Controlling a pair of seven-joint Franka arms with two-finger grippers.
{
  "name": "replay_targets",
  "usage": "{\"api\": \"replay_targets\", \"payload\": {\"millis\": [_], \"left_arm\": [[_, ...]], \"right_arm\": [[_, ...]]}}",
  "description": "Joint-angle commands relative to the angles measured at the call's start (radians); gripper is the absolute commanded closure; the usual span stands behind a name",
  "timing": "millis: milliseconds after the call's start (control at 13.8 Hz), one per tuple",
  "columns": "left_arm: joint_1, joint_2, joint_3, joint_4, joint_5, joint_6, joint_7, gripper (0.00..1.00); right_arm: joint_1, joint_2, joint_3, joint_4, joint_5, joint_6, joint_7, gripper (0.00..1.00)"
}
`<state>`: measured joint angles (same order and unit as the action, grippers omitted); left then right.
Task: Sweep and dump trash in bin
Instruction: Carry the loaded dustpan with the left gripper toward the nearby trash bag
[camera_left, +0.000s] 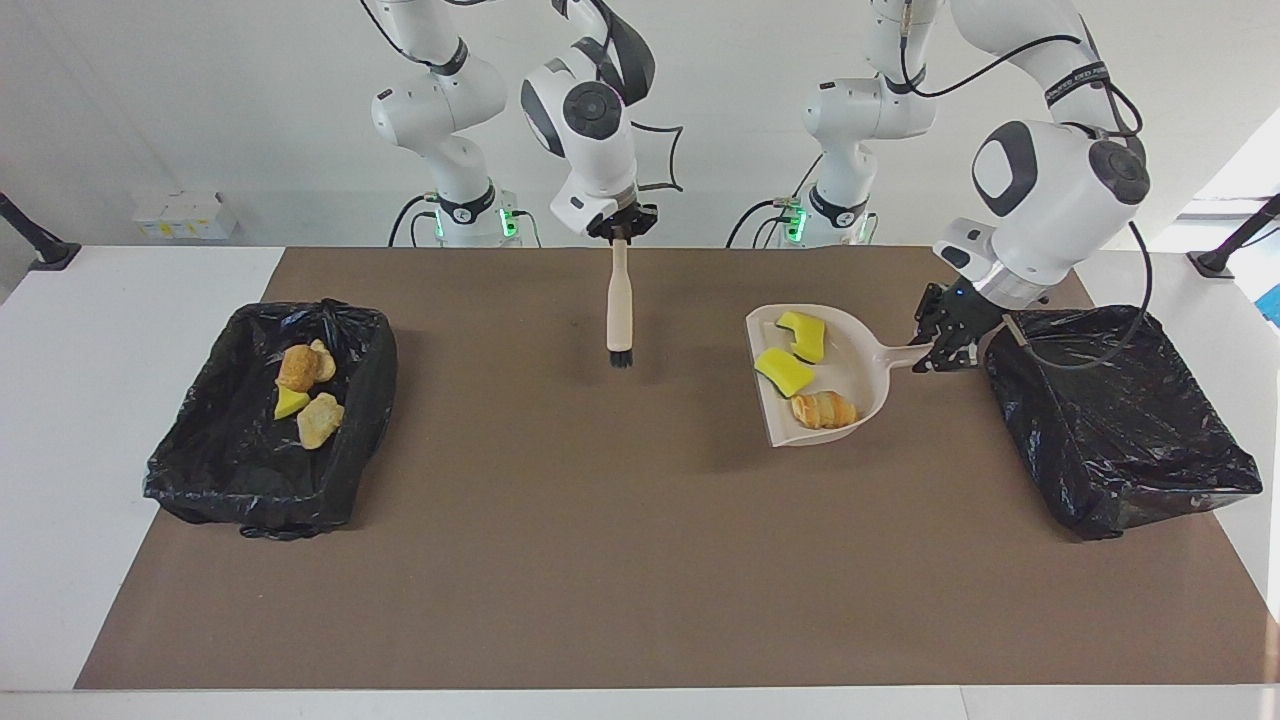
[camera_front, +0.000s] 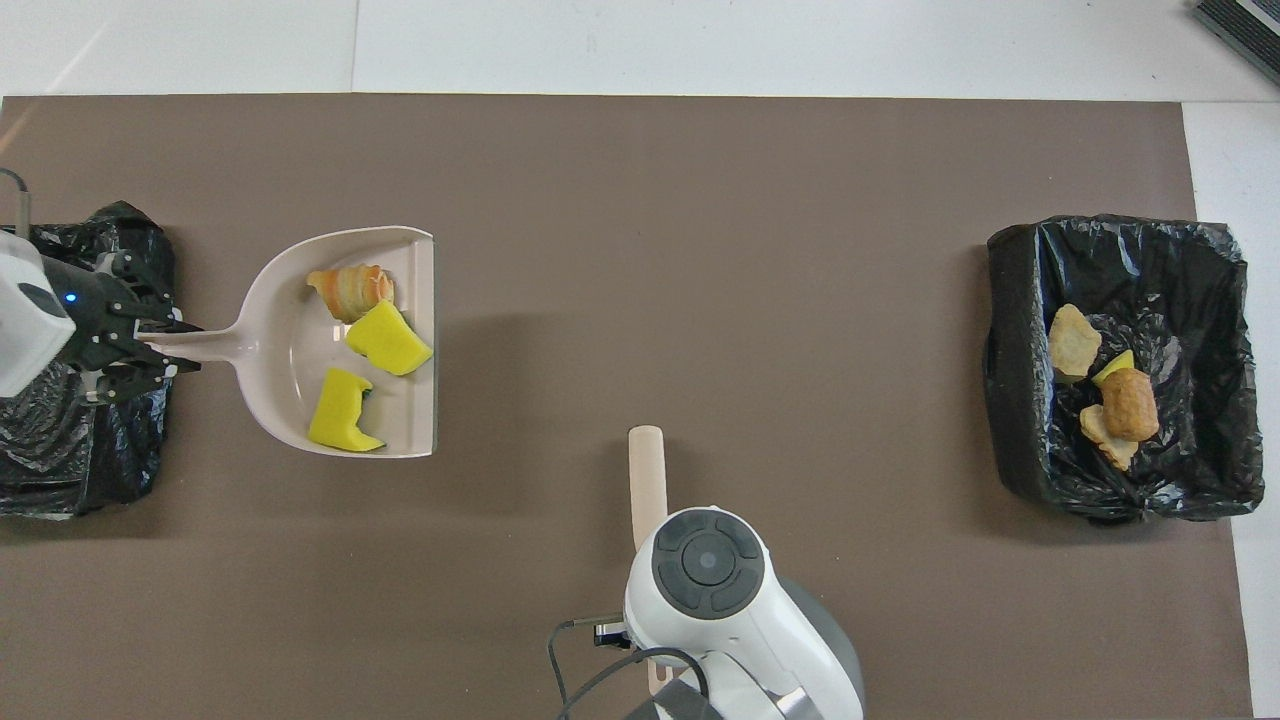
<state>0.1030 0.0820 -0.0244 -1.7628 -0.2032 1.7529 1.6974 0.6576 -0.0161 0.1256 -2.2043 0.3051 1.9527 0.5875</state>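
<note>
**Left gripper held loaded dustpan beside bin**

Left gripper was clamped on the handle of the beige dustpan, raised above the brown mat beside the black-lined bin at the left arm's end. Two yellow sponge pieces and a bread roll lay in it. Right gripper gripped a brush held roughly level. The other bin held more scraps.

Left arm: reaches out toward its own end of the desk, wrist bent downward; left tool raised off the desk, fingers clamped closed. Right arm: elbow high, forearm pointing straight down near mid-desk; right tool raised, fingers clamped closed.
</note>
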Motion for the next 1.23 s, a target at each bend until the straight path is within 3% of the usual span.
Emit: {"api": "replay_targets", "payload": {"millis": [0, 289, 579, 723, 796, 941, 1158], "left_arm": [[0.105, 0.055, -0.008, 0.118, -0.012, -0.122, 0.074, 1.0], [0.285, 0.079, -0.006, 0.199, 0.056, -0.167, 0.221, 1.0], [0.392, 0.096, -0.005, 0.241, 0.166, -0.135, 0.321, 1.0], [0.417, 0.108, 0.0, 0.253, 0.23, -0.103, 0.352, 1.0], [0.428, 0.113, 0.0, 0.27, 0.258, -0.081, 0.353, 1.0], [0.477, 0.148, 0.0, 0.334, 0.268, -0.064, 0.347, 1.0], [0.448, 0.168, -0.002, 0.344, 0.39, 0.012, 0.346, 1.0]], "right_arm": [[0.0, 0.045, -0.003, 0.017, -0.032, 0.029, -0.011, 1.0], [0.027, 0.096, -0.003, 0.015, -0.021, 0.1, 0.009, 1.0], [0.02, 0.113, -0.003, 0.006, -0.014, 0.153, 0.012, 1.0], [0.016, 0.122, -0.003, 0.015, -0.015, 0.15, 0.026, 0.57], [0.016, 0.123, -0.003, 0.021, -0.017, 0.149, 0.014, 0.01], [0.008, 0.143, -0.004, 0.06, -0.02, 0.141, 0.012, 0.0], [-0.045, 0.142, -0.014, 0.121, -0.043, 0.129, 0.008, 0.0]]}}
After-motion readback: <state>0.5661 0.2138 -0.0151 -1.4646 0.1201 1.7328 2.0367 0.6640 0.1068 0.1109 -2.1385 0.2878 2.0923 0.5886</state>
